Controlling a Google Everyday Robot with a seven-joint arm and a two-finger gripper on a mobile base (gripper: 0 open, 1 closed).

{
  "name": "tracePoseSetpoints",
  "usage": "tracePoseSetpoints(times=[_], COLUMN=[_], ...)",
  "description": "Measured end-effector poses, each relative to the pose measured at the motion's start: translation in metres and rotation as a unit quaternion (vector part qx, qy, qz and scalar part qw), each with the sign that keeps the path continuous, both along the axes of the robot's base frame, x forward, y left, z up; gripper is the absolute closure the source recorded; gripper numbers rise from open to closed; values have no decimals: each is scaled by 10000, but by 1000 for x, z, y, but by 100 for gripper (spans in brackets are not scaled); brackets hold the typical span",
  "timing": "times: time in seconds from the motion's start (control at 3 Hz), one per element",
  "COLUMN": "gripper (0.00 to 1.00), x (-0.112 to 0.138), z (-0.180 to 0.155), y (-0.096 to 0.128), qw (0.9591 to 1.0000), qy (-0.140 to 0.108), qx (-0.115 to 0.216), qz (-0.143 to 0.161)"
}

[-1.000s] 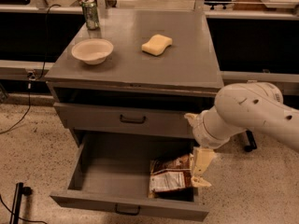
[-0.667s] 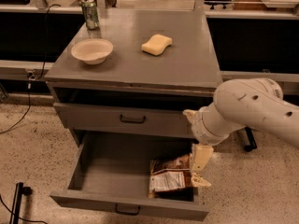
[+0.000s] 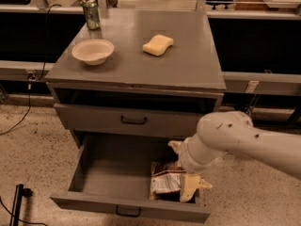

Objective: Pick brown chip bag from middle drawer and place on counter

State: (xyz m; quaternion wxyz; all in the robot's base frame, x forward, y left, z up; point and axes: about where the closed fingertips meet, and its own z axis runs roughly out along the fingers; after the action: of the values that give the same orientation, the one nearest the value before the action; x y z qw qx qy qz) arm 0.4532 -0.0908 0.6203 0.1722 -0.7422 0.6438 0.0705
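Your hand (image 3: 190, 188), lower right of frame: low in the middle drawer (image 3: 113, 173), at the brown chip bag (image 3: 164, 182)'s right edge, placed for pickup; grip state cannot be told.

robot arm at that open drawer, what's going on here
The robot's arm reaches down into the open middle drawer, with its gripper right at the brown chip bag lying near the drawer's front edge. The bag is not yet on the counter, which holds a yellow sponge, a white bowl and a can.
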Motion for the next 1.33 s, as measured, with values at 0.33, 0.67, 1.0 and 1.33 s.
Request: tracePoseSetpoints(times=[0.33,0.67,1.0,1.33], gripper=[0,0,0,0], x=[-9,-8,6,25], z=[-41,-46,-77,-119], y=[10,10,7,-9], qw=[9997,9997,9999,9996], qy=[38,30,122,184], qx=[188,228,-38,-230], qz=[127,119,43,-32])
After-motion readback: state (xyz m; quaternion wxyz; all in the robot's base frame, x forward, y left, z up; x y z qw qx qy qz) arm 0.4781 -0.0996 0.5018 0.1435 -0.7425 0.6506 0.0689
